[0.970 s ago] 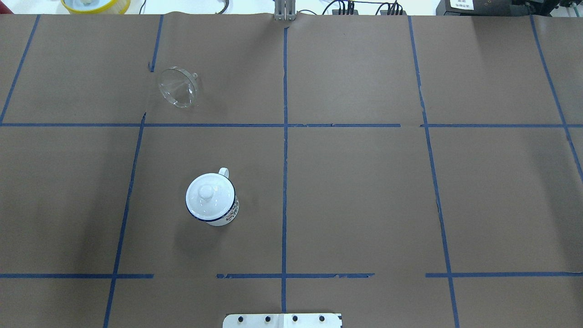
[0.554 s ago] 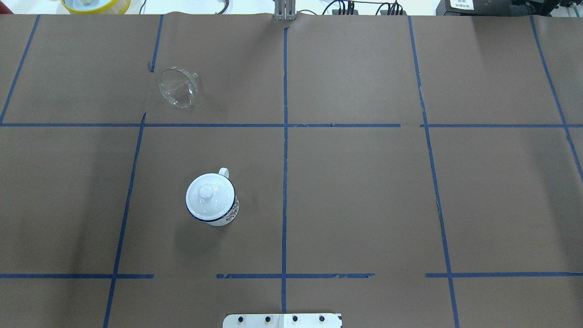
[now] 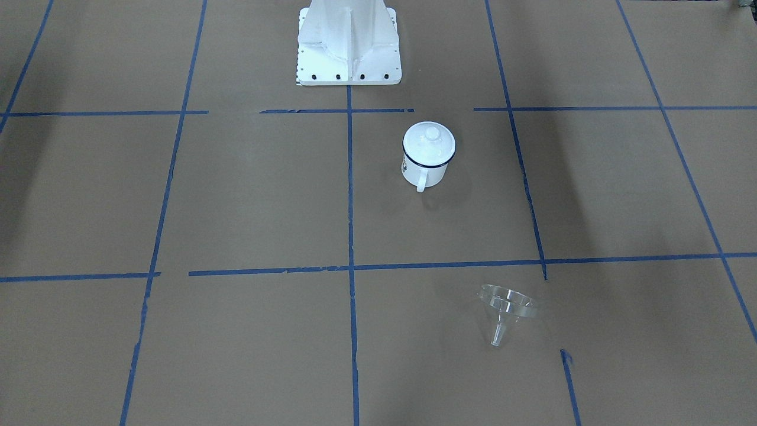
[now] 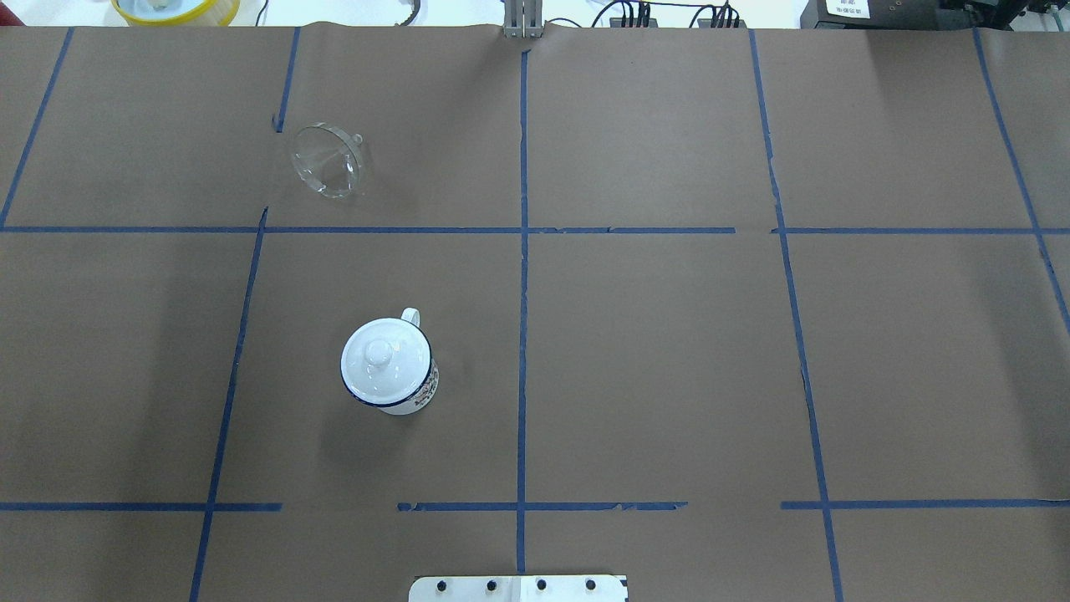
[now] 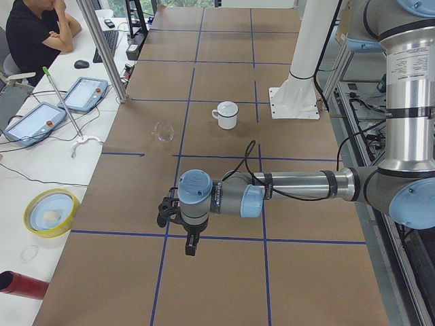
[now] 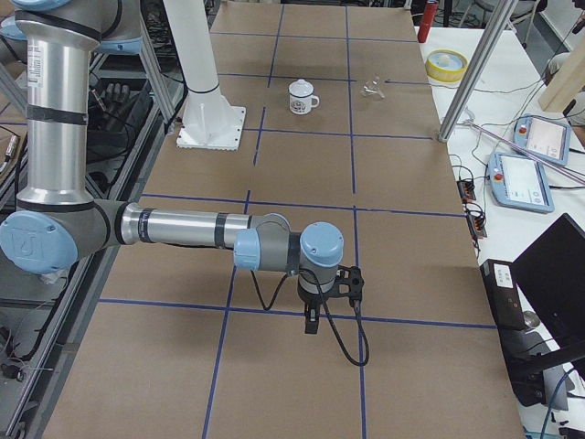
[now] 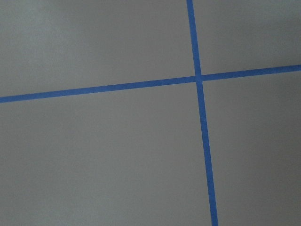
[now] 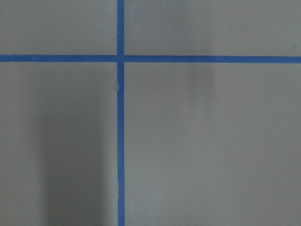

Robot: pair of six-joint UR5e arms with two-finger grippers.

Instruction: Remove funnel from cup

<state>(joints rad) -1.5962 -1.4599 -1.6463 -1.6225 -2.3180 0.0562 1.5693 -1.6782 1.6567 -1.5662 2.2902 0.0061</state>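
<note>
Overhead view, last second to present: no change is discernible. The funnel [image 4: 328, 160] and the cup [image 4: 420, 395] show no displacement or rotation between the earlier frames and now, and nothing has entered or left the field.

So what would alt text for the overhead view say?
A clear funnel lies on a brown table gridded with blue tape, well apart from a white cup capped by a domed lid. No robot arms show.
</note>
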